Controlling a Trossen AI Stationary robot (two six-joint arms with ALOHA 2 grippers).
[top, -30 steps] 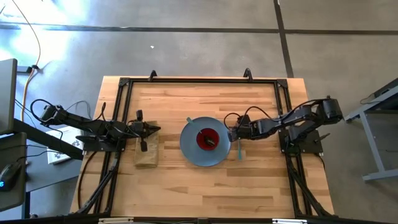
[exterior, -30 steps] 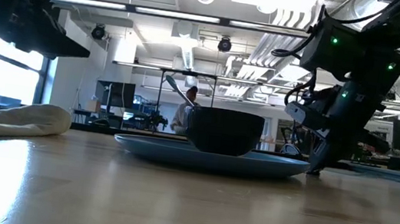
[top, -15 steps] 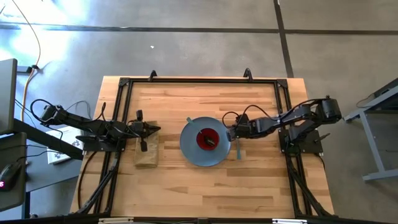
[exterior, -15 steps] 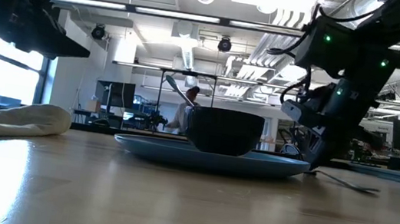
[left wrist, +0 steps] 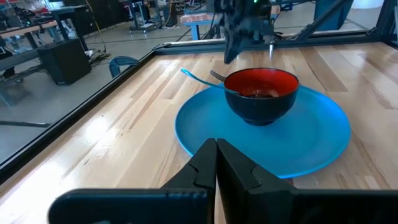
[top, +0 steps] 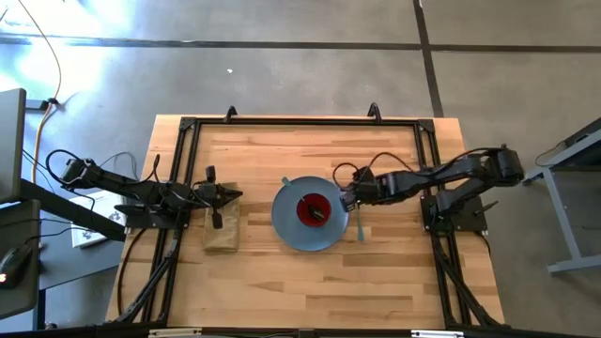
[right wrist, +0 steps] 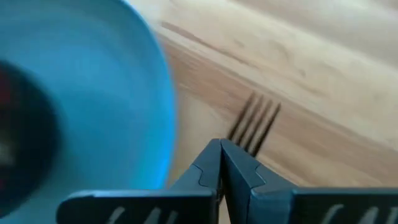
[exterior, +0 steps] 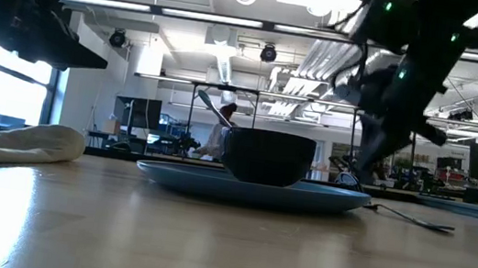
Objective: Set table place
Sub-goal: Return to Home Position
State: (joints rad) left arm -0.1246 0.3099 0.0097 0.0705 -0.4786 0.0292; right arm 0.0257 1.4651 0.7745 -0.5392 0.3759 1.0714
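No words, numbers or brand marks can be read in any view. The plate (top: pixel 286 222) and bowl (top: pixel 305 205) are plain.

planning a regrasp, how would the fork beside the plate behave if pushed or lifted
Likely stiff and light: the fork looks like thin metal. Lying flat on the table, it would probably slide if pushed, and gives the right gripper little to pinch.

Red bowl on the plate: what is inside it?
A spoon rests in the bowl, its teal handle leaning out over the rim. Its head lies on the red inside; whatever may be under the head is covered.
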